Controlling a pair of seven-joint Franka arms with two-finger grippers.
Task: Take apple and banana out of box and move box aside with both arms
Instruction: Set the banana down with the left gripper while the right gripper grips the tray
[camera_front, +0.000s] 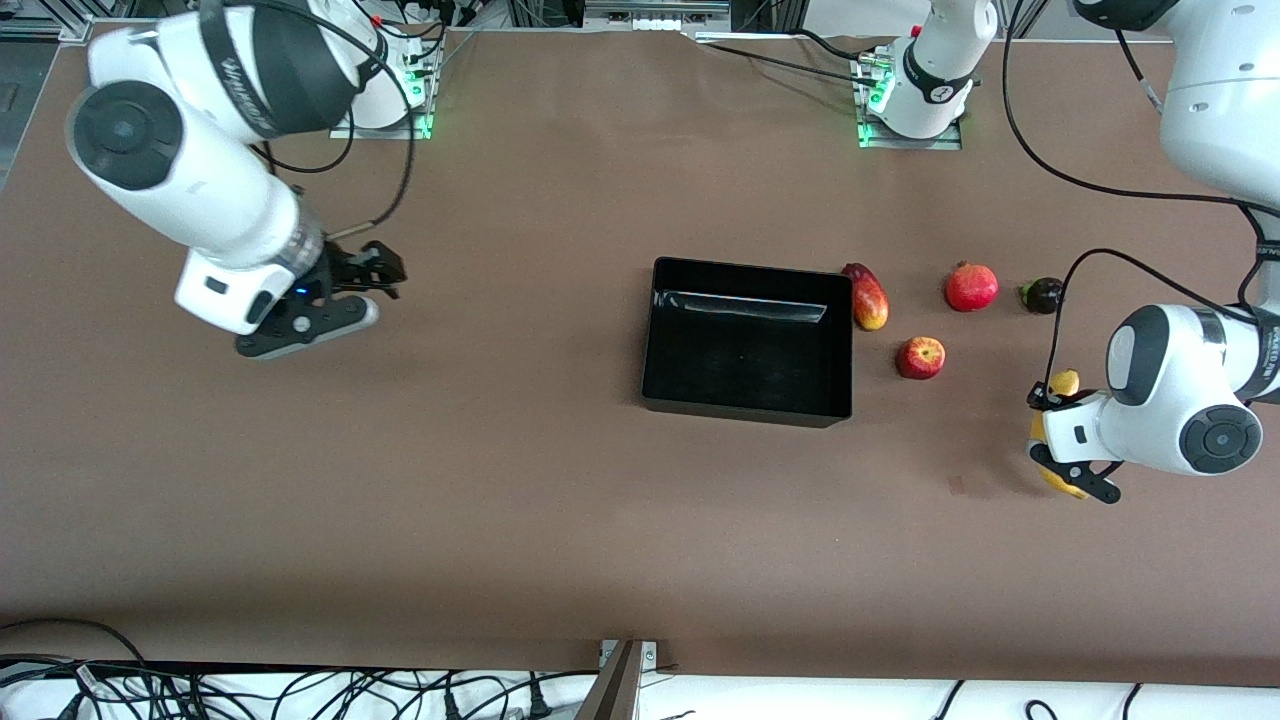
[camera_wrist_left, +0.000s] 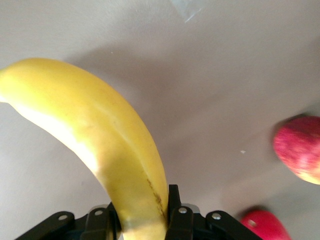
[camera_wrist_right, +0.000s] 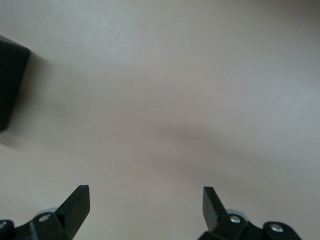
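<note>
Yellow banana (camera_wrist_left: 105, 150) pinched in left tool (camera_front: 1062, 440), over the bench (camera_front: 560, 500) at the left arm's end. Apple (camera_front: 920, 357) beside black box (camera_front: 748, 342), probably not touching. Right tool (camera_front: 345, 300) spread wide, moving over bare bench.

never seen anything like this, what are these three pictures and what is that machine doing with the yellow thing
These are two white robot arms at a brown table, each ending in a two-finger gripper. The large picture looks down from a camera facing them; the other two come from cameras on each arm's wrist.

The left gripper is shut on a banana, seen close up in its wrist view. The right gripper is open and empty over bare table at its own end, moving.

In the middle stands an empty black box. Beside it, toward the left arm's end, lie an oblong red-yellow fruit, an apple, a pomegranate and a small dark fruit.
</note>
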